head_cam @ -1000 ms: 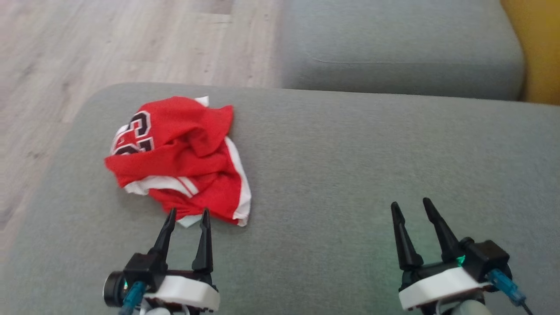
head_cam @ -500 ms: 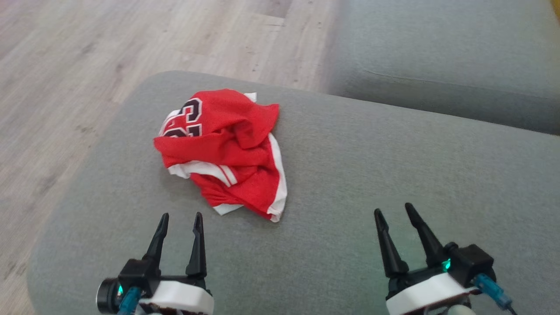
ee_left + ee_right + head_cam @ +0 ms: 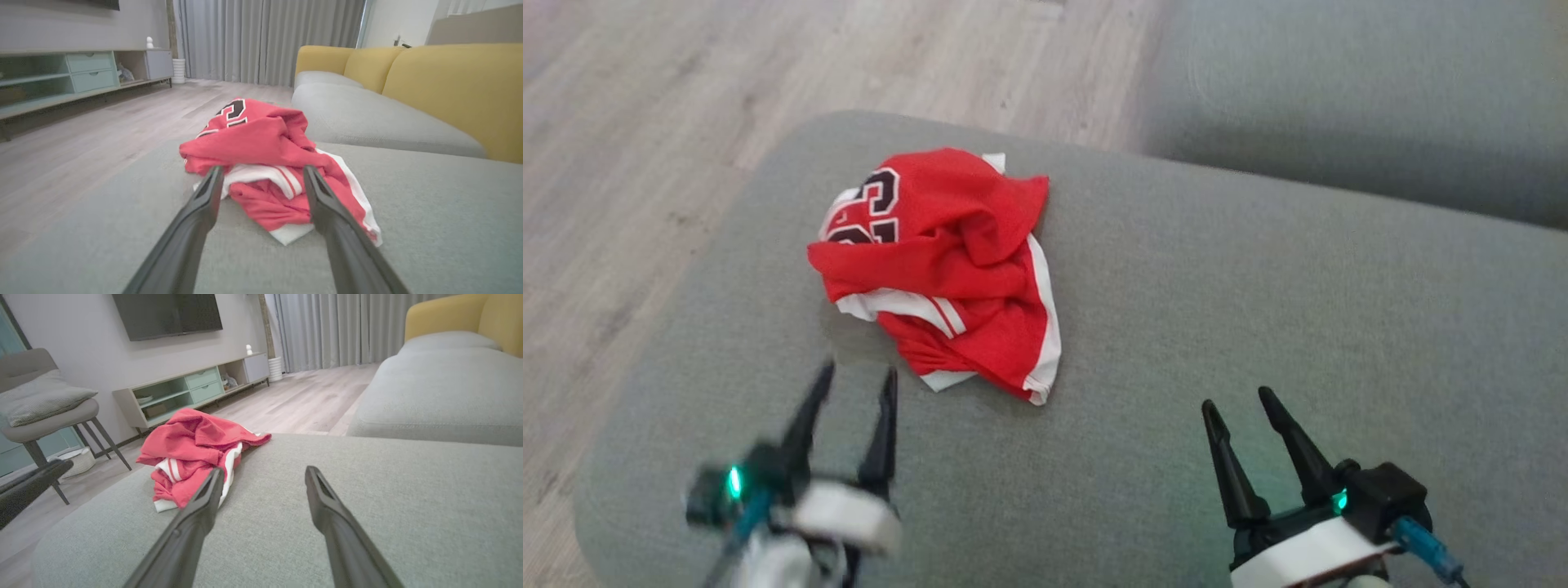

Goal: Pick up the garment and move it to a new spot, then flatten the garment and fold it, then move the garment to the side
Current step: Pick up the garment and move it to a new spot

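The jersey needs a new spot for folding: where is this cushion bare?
Bare: the broad stretch of grey cushion right of the red jersey, bordered behind by the second seat cushion and in front by the open right gripper. Crowded: the left end, where the jersey lies crumpled with the open left gripper just short of it.

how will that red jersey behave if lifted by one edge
Probably floppy: the red jersey lies crumpled in soft folds on the grey cushion, so it would likely hang and unfurl. It looks thin, so likely light. Pushed, it may bunch up rather than slide on the woven fabric.
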`<state>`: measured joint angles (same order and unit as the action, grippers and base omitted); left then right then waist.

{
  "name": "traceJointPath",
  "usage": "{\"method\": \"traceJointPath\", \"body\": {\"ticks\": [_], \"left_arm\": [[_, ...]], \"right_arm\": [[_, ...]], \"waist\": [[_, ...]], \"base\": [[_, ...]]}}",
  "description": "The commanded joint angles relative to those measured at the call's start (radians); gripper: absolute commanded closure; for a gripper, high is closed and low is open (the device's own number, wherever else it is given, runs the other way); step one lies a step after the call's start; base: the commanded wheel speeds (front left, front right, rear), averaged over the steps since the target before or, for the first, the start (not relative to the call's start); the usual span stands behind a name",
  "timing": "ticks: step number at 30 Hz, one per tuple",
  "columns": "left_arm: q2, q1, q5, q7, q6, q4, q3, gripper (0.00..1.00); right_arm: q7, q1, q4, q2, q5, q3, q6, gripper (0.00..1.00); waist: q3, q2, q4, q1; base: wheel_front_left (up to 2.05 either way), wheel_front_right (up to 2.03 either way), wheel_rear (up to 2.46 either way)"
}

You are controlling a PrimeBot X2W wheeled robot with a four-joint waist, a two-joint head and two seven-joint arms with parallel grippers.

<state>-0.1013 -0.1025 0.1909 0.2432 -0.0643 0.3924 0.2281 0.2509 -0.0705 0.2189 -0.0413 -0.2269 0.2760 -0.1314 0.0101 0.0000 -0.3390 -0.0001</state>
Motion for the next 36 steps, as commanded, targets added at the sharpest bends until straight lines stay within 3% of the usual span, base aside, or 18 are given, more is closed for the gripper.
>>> {"method": "traceJointPath", "body": {"ticks": [1,10,18,25,26,27,36], "left_arm": [[-0.035,-0.143,-0.012,-0.022,-0.015,-0.018,-0.021,0.00],[-0.166,-0.489,-0.004,-0.276,-0.064,0.146,0.091,0.00],[-0.282,-0.624,0.045,-0.335,-0.066,0.272,0.210,0.00],[-0.309,-0.682,0.085,-0.325,-0.066,0.382,0.289,0.00],[-0.311,-0.689,0.099,-0.318,-0.066,0.388,0.305,0.64],[-0.312,-0.697,0.113,-0.305,-0.066,0.391,0.316,1.00],[-0.316,-0.755,0.249,-0.103,-0.066,0.288,0.366,1.00]], "right_arm": [[0.011,0.058,-0.037,-0.009,0.010,0.011,0.001,0.00],[0.011,0.112,-0.041,-0.009,0.042,-0.012,0.001,0.00],[0.011,0.139,-0.048,-0.009,0.038,-0.016,0.001,0.00],[0.011,0.148,-0.055,-0.009,0.043,-0.025,0.001,0.00],[0.011,0.148,-0.056,-0.009,0.042,-0.027,0.001,0.00],[0.011,0.149,-0.057,-0.009,0.040,-0.028,0.001,0.00],[0.011,0.134,-0.047,-0.009,0.018,-0.030,0.001,0.00]], "waist": [[-0.043,0.0000,0.030,0.0001],[-0.156,0.0000,0.113,0.0001],[-0.200,0.0000,0.184,0.0001],[-0.220,0.0000,0.225,0.0001],[-0.220,0.0000,0.227,0.0001],[-0.220,0.0000,0.229,0.0001],[-0.147,0.0000,0.234,0.0001]], "base": [[0.00,0.00,0.00],[0.00,0.00,0.00],[0.00,0.00,0.00],[0.00,0.00,0.00],[0.00,0.00,0.00],[0.00,0.00,0.00],[0.00,0.00,0.00]]}}
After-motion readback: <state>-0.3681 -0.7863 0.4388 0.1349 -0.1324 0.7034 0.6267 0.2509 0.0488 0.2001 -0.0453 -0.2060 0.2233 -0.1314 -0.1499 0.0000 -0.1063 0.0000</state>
